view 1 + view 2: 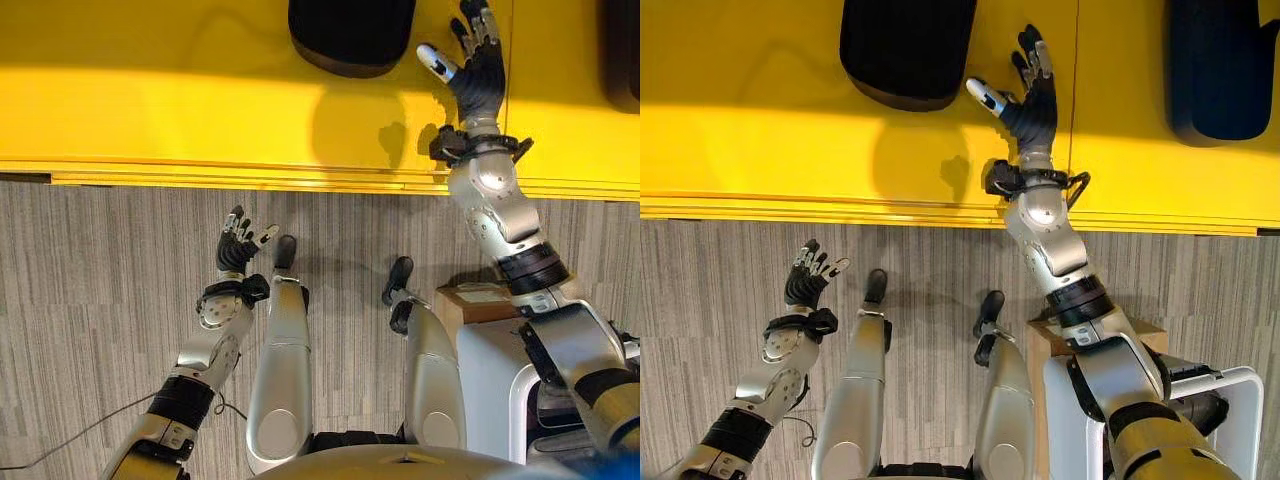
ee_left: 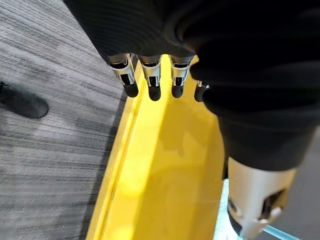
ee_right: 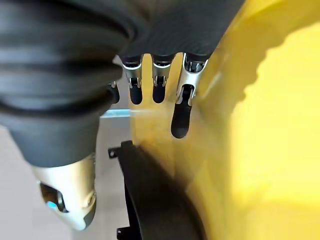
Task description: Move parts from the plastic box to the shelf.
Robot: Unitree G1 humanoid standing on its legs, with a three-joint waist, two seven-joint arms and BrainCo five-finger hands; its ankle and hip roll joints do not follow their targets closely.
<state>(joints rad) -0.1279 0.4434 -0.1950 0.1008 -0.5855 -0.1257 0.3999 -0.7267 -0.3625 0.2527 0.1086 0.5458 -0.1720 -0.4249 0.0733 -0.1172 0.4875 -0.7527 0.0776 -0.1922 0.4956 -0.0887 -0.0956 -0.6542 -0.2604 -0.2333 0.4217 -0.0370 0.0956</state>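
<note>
My right hand (image 1: 1032,100) is up over the yellow shelf (image 1: 150,110), fingers spread and relaxed, thumb out to the side, nothing in it. A black part (image 1: 908,50) lies on the shelf just beside the thumb, not touching as far as I can tell from the head views. The right wrist view has the same part (image 3: 155,200) below my fingertips (image 3: 181,120), with a gap between them. A second black part (image 1: 1222,70) sits further along the shelf on my right side, well apart from the hand.

My left hand (image 1: 238,250) hangs low over the grey striped floor (image 1: 100,300), in front of the shelf edge, fingers loosely straight, empty. The left wrist view looks along its fingers (image 2: 150,82) at the shelf's front lip (image 2: 125,165).

White frame (image 1: 1240,385) and a brown cardboard box (image 1: 480,300) down by my right arm; contents not readable from here.
</note>
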